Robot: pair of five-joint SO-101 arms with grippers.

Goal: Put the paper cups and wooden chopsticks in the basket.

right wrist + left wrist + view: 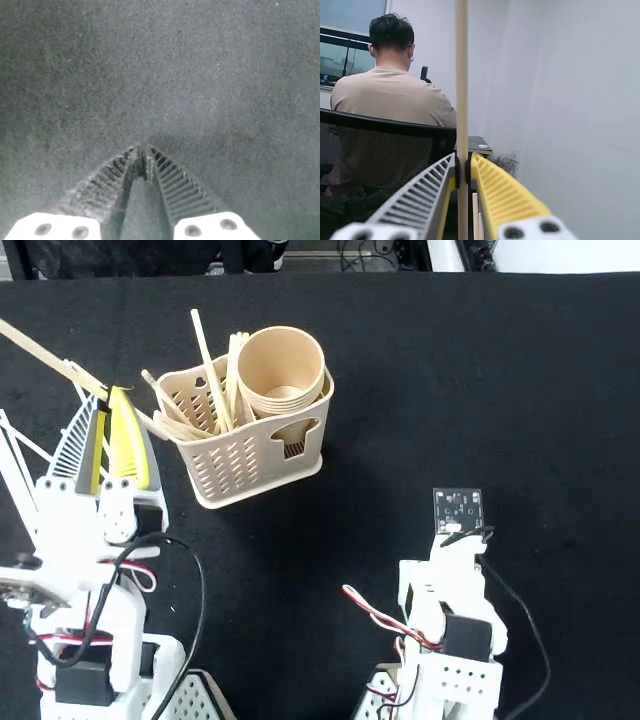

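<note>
Wooden chopstick (45, 357), seen from above, sits clamped at a slant in the left gripper (108, 393) just beside the basket (250, 465), which holds the stacked paper cups (285, 365) and other chopsticks (208, 365). I judge its lower end needs tipping over the rim, past those splayed sticks. From the left wrist, the stick runs up between pinched fingers (495, 190); from the right wrist, the right gripper (144, 155) is closed on nothing above the black cloth (225, 75).

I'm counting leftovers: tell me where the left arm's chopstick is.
High view: the chopstick is pinched in the left claw at the table's left side, just left of the basket, slanting away toward the picture's far-left edge.
</note>
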